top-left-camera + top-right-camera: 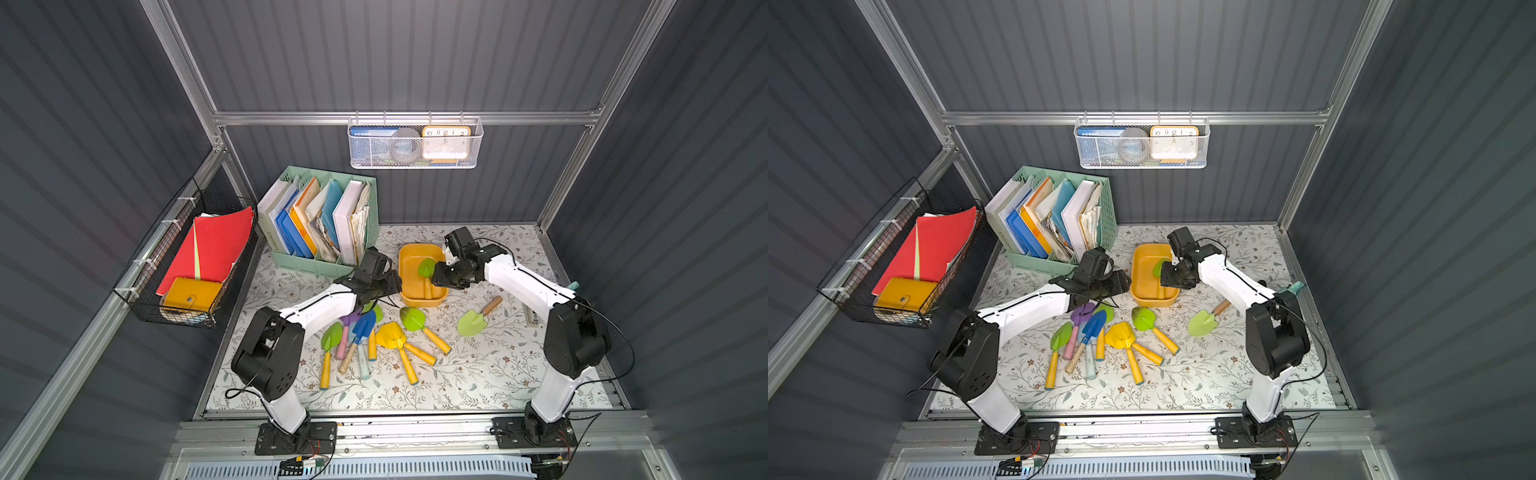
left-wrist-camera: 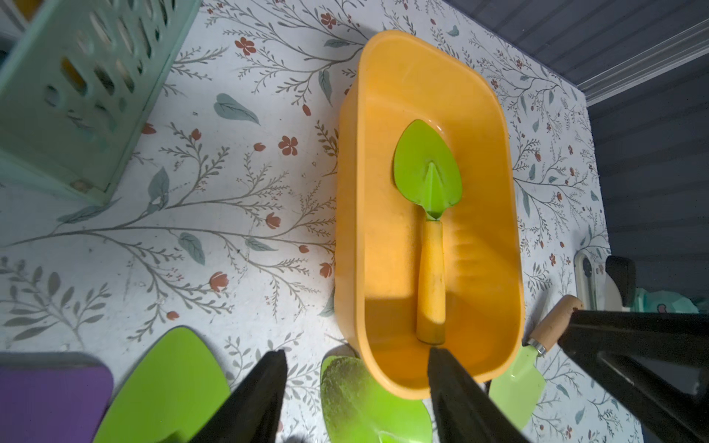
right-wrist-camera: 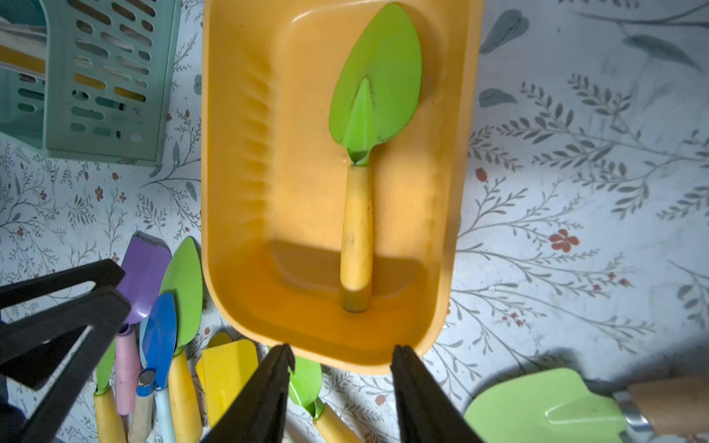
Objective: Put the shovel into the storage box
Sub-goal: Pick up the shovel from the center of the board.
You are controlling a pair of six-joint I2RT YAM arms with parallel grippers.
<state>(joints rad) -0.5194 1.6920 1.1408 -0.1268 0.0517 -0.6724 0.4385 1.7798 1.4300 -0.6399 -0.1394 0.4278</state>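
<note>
The green shovel (image 3: 356, 214) lies flat inside the yellow storage box (image 3: 238, 191). By the box, the left gripper (image 2: 357, 352) and right gripper (image 3: 341, 346) have jaws apart, both empty.

Both arms inward, left gripper (image 2: 357, 352) and right gripper (image 3: 342, 347) agape (empty).

Plastic storage box (image 3: 238, 191) gleaming faintly, smooth. On shovel (image 3: 356, 199), blade looking painted, satin; handle looking matt, scuffed wood. Floral table cover (image 3: 575, 115) appearing matt.
</note>
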